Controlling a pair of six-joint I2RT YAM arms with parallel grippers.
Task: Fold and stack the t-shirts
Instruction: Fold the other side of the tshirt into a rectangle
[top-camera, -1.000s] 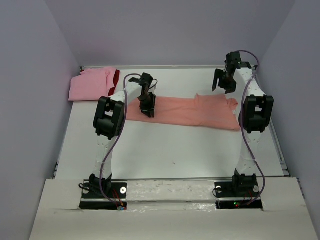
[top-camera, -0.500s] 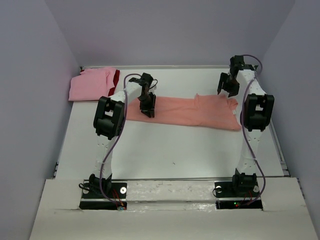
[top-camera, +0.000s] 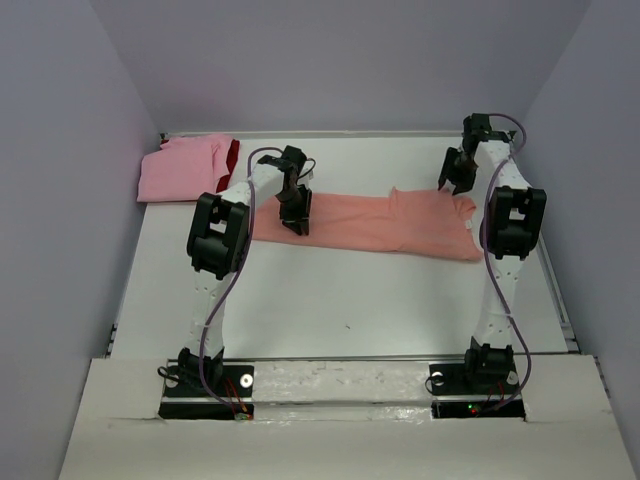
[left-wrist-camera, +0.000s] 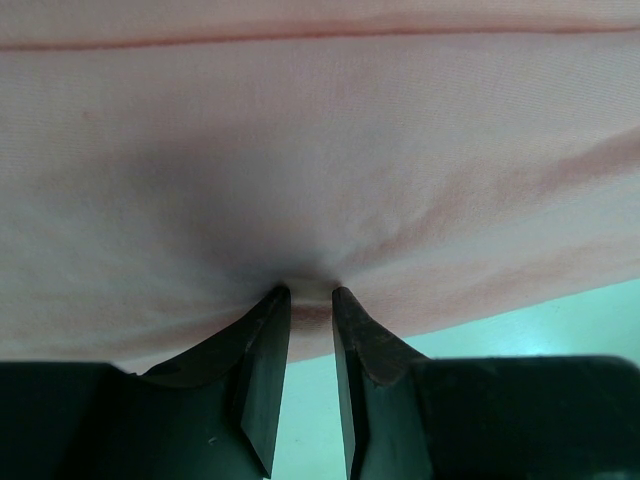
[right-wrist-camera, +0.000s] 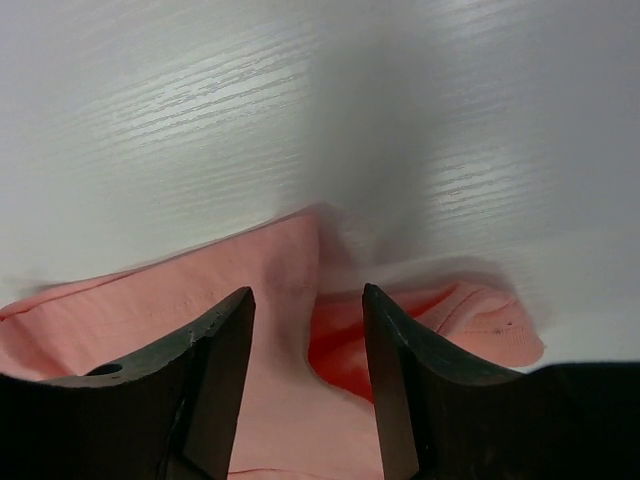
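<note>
Pinches a fold of the salmon t-shirt (top-camera: 380, 222), spread on the desk (top-camera: 330, 290), in the near-closed left tool (left-wrist-camera: 311, 295). Has just lowered the right tool (right-wrist-camera: 306, 290) onto the shirt's far right corner, jaws narrowing but apart, seemingly gripping nothing yet. Points to a two-ended lift for folding.

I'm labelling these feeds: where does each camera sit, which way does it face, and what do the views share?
Top external: above and behind the bases, looking down at the white table; both arms and the long salmon-orange cotton t-shirt show.
Left wrist: on the left arm, looking along the left gripper, which pinches that shirt.
Right wrist: on the right arm; the right gripper stands open astride the shirt's edge.
Shared: the shirt.
</note>
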